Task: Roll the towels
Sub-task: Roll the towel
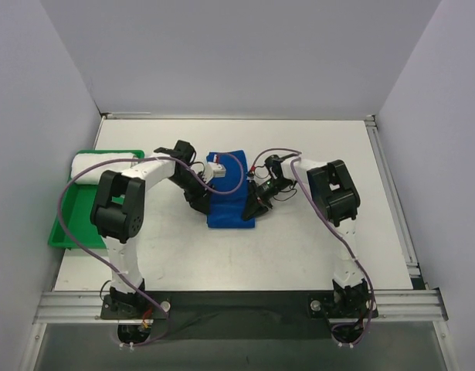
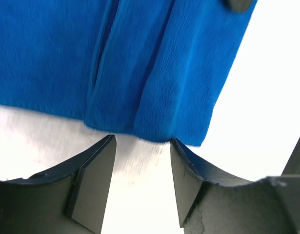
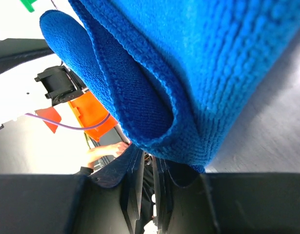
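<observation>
No legible text, labels, brands, numbers or signs in any of three views.

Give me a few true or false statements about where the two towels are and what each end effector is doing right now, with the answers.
1. The blue towel lies on the table between the two arms. True.
2. The white towel sits on the bare table to the right of the blue one. False: it rests on the green tray at the left side.
3. The left end effector is clamped on the blue towel. False: its fingers stand apart, with the towel's edge just beyond the tips and nothing between them.
4. The right end effector is nearly closed, pinching the blue towel's edge. True.
</observation>
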`<state>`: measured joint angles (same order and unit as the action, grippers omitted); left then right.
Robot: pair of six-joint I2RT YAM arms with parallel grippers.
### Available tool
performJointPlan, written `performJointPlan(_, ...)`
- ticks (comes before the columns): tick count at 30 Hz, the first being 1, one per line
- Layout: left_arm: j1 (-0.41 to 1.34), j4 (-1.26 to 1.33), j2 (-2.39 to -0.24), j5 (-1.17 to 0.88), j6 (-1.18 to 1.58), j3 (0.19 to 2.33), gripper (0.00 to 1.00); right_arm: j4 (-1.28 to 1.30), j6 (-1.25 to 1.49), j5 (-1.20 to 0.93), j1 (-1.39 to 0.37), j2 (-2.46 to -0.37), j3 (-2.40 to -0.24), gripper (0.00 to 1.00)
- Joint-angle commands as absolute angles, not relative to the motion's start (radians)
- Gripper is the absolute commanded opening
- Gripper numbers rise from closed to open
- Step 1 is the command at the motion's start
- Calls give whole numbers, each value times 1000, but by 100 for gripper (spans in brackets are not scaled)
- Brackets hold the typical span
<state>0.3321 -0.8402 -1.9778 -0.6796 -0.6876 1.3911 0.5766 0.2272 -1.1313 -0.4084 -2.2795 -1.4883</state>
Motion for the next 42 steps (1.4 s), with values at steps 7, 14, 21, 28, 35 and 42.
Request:
performJointPlan(7, 431, -790, -1674, -526, -779, 1274, 58, 609, 226, -1006, -465, -2161, -1450, 16)
performJointPlan(14, 710, -615, -1534, -235, -784, 1098, 76, 611, 233, -1003, -472, -2177, -1448, 16)
performJointPlan(21, 819, -442, -1592, -92, -785, 1046, 74, 611, 242, -1022, -471, -2200, -1456, 17)
performJointPlan(28, 854, -364, -1661, -64, -815, 983, 68, 611, 248, -1040, -466, -2209, -1459, 14)
performJointPlan(35, 819, -506, -1755, -213, -827, 1023, 33, 609, 235, -1046, -434, -2160, -1460, 11)
performJointPlan(42, 779, -696, -1807, -409, -828, 1107, 10, 614, 190, -1043, -279, -2014, -1473, 25)
